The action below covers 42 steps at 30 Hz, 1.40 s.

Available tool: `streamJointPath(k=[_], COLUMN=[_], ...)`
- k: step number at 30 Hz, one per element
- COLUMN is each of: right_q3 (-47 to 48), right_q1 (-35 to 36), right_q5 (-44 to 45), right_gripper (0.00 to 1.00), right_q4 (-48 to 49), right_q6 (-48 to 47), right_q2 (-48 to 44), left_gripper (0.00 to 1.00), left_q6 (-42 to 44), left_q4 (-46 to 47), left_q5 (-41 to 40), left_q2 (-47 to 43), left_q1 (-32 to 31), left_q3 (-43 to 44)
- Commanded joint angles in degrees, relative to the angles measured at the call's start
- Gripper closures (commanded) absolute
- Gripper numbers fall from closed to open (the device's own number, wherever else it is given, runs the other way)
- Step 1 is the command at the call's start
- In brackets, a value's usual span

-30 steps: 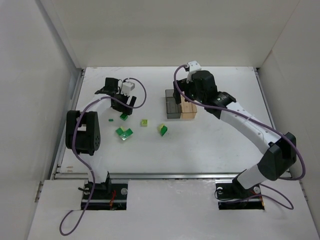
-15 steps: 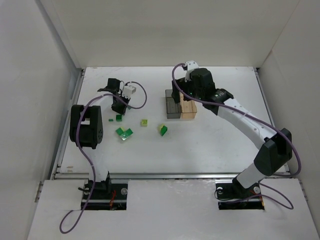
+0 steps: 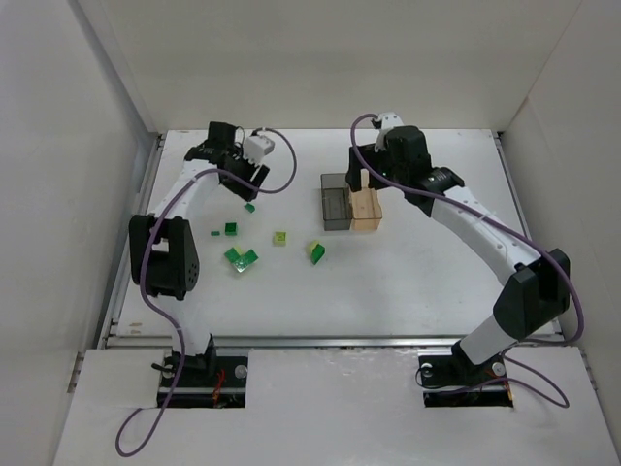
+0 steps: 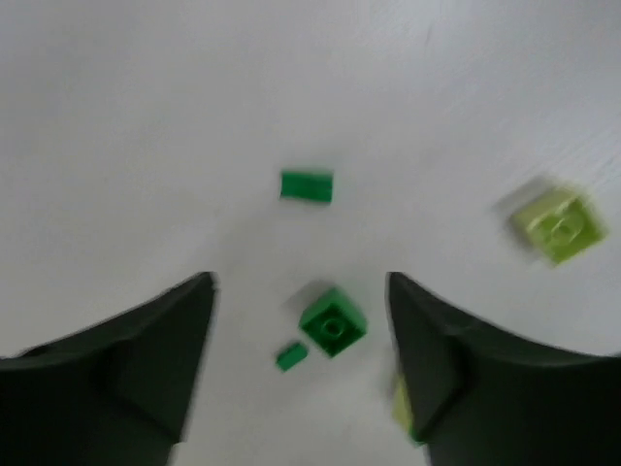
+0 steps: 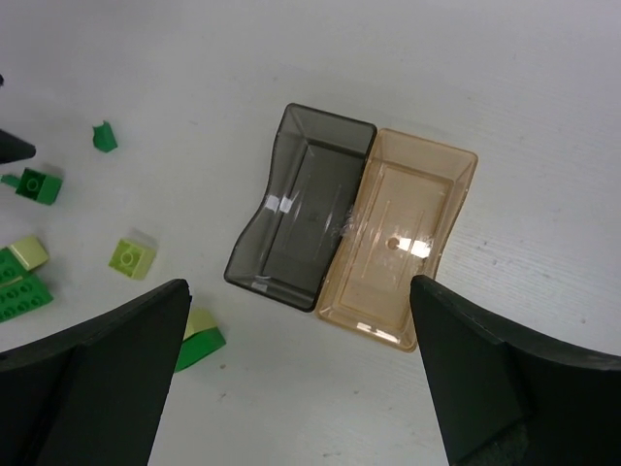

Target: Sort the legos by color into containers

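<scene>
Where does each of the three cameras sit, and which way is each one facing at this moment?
Top external: fixed above and behind the bases, looking down on the table; the left arm and right arm show whole.
Left wrist: on the left arm, looking down past the open left gripper at loose legos.
Right wrist: on the right arm, looking down past the open right gripper at the grey container and orange container.
Shared: both wrist views catch the same pale yellow-green lego.

White table (image 3: 417, 282), plain white walls (image 3: 320, 58)
</scene>
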Motion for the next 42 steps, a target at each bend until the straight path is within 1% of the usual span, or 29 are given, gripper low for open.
streamJointPath(k=[1,2,3,4,7,8,10,13,14,15,17,21,22,25,27,28,29,30,31,33,34,36,37,38,39,41,42], right_q3=[-0.61,-1.22,-1.23,-1.23,0.18,0.18,0.80,0.18,-0.52,-0.52,-1.05,-1.58,-0.97,0.09,0.71,1.23,1.24,1.76,1.76,1.76,2.29,2.81,3.34,3.34,3.35,1.78,0.72], right_q1=[0.33,0.33,0.33,0.33,0.33,0.33,0.33,0.33,0.33,0.33,0.33,0.33,0.33,0.33,0.33,0.33,0.33,0.33,0.33,0.33,0.33,0.33,-0.28,-0.98,-2.99,-5.63,-7.03], right_q5=[-4.23,-4.94,-5.64,-7.13,-8.63,-8.64,-9.16,-9.17,-9.17,-8.64,-8.03,-6.62,-6.62,-7.67,-7.67,-7.67,-7.67,-7.67,-7.67,-6.89,-6.88,-4.09,-3.20,-2.49,-2.49,-4.50,-5.38], right_gripper=[0.00,0.00,0.00,0.00,0.00,0.00,0.00,0.00,0.00,0.00,0.00,0.00,0.00,0.00,0.00,0.00,0.00,0.00,0.00,0.00,0.00,0.00,0.00,0.00,0.00,0.00,0.00], right_q4=[1.22,1.22,1.22,1.22,0.08,0.08,0.08,0.08,0.08,0.08,0.08,-0.45,-0.45,-0.45,-0.98,-0.98,-0.98,-1.50,-1.50,-1.50,-2.03,-2.64,-2.65,-3.43,-3.44,-2.39,-1.60], right_q6=[-0.47,-1.08,-1.08,-1.60,-2.13,-2.14,-2.14,-2.14,-2.14,-2.14,-2.14,-2.66,-2.66,-2.66,-2.66,-2.66,-2.66,-2.66,-2.66,-2.66,-2.66,-1.88,-1.00,1.53,3.03,6.28,9.69], right_q2=[0.18,0.18,0.70,1.49,3.07,3.08,3.61,3.61,3.00,2.99,2.47,1.85,1.85,3.16,3.78,3.78,3.78,3.78,3.78,3.78,3.78,3.78,3.78,3.78,3.78,2.04,1.50], left_gripper=[0.33,0.06,0.03,0.03,0.03,0.03,0.03,0.06,0.07,0.11,0.15,0.16,0.18,0.33,0.46,0.59,0.66,0.75,0.99,1.00,1.00,1.00,1.00,1.00,1.00,1.00,1.00], left_q6=[17.25,21.47,24.90,30.42,36.43,40.19,43.03,43.04,43.04,43.04,43.57,42.96,42.96,40.42,38.83,38.22,37.60,37.59,37.59,35.94,35.23,32.16,27.10,24.09,20.93,13.47,3.85], left_q4=[-7.98,-9.39,-10.54,-11.68,-15.90,-18.52,-19.07,-16.62,-16.09,-16.08,-16.08,-14.60,-13.98,-12.66,-11.34,-11.34,-11.34,-11.86,-11.87,-12.47,-12.48,-13.00,-13.62,-13.62,-13.62,-9.69,-6.10], left_q5=[-0.87,-0.87,-1.83,-1.84,-1.84,-1.84,-1.13,-1.75,-3.32,-4.03,-5.52,-6.23,-6.23,-6.23,-6.23,-6.23,-6.23,-6.23,-6.23,-6.23,-6.23,-2.64,-0.63,4.79,8.15,14.13,16.77], left_q2=[-1.56,-1.03,0.10,0.81,3.71,4.33,4.94,5.47,5.48,6.00,6.79,7.32,7.32,9.34,10.91,11.45,11.45,12.06,12.07,12.07,11.55,10.84,10.14,9.52,9.52,7.07,6.19], left_q1=[4.51,5.12,5.13,5.13,5.13,5.13,5.13,4.60,3.99,3.98,3.28,2.75,2.75,2.75,2.75,2.75,2.75,2.75,2.75,2.75,2.75,2.75,2.23,1.44,0.91,-0.67,-3.28], left_q3=[-6.40,-6.41,-6.41,-5.19,-0.62,0.35,0.36,-3.05,-3.76,-4.47,-6.23,-6.76,-6.76,-6.14,-4.48,-3.95,-3.95,-3.42,-3.42,-3.42,-1.16,2.36,8.04,11.40,14.57,19.93,19.96])
